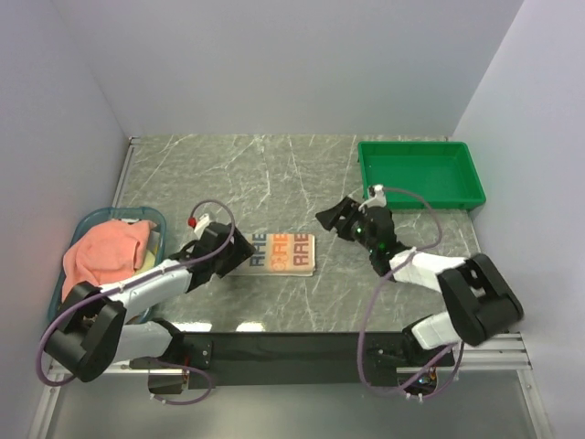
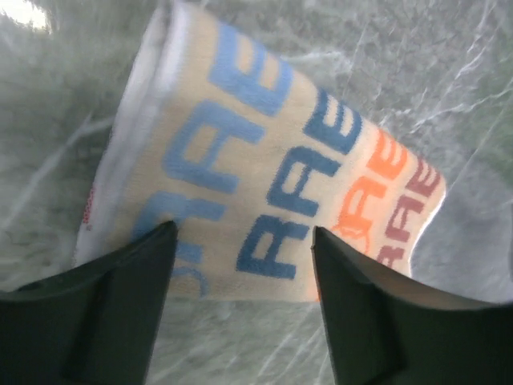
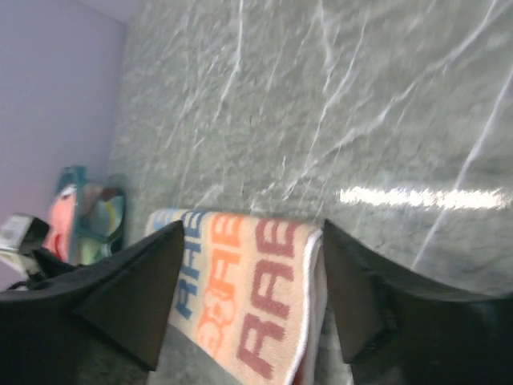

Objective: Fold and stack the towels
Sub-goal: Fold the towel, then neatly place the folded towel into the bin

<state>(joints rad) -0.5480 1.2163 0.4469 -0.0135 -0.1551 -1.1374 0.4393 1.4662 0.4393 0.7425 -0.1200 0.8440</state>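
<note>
A cream towel (image 1: 281, 253) with blue, orange and maroon letters lies folded flat on the marble table (image 1: 274, 174). My left gripper (image 1: 239, 249) hovers at its left end, open, nothing between the fingers. In the left wrist view the same towel (image 2: 264, 160) fills the space beyond the open left gripper (image 2: 242, 233). My right gripper (image 1: 335, 218) stands open, up and to the right of the towel, apart from it. Seen from the right wrist, the towel (image 3: 240, 305) lies below the open right gripper (image 3: 254, 228). A salmon-pink towel (image 1: 102, 249) sits crumpled in the blue basket (image 1: 157, 218).
The green plastic tray (image 1: 420, 174) stands at the back right. The blue basket is at the left table edge, also seen as the basket (image 3: 84, 212) in the right wrist view. Walls close in the table on the left, back and right.
</note>
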